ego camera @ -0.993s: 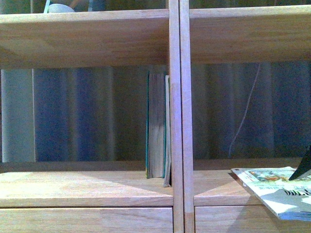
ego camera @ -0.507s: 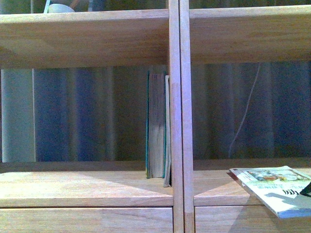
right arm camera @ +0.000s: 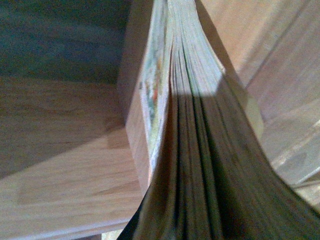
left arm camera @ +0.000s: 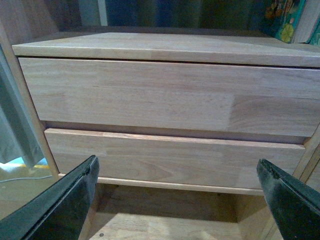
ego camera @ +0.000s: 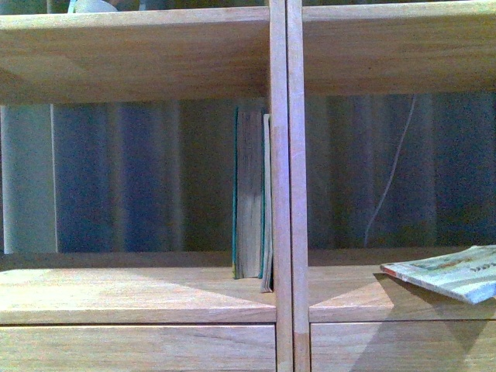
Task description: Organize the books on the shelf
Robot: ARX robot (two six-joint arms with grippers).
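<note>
The paperback (ego camera: 449,273) lies tilted at the front of the shelf (ego camera: 139,298), right compartment, seemingly carried by the right gripper, its jaws hidden, while the left gripper (left arm camera: 176,162) gapes empty; next, stand it upright inside.

The shelf (ego camera: 279,194) was pale matt wood with fine grain and visible joins between short staves. Its drawer fronts (left arm camera: 150,95) were the same smooth wood, patched in lighter and darker tones. At the centre of the front view, the teal book (ego camera: 248,194) showed a rough block of yellowed paper between thin teal covers. The thin pale book (ego camera: 267,203) touching it looked like matt paper. At four o'clock, the paperback (ego camera: 457,273) had a printed cover with a slight sheen and soft, curling paper pages. The left claw (left arm camera: 176,162) had smooth black fingers (left arm camera: 65,205), plastic-looking and faintly glossy. Behind the shelf hung bluish cloth (ego camera: 116,178) in folds.
</note>
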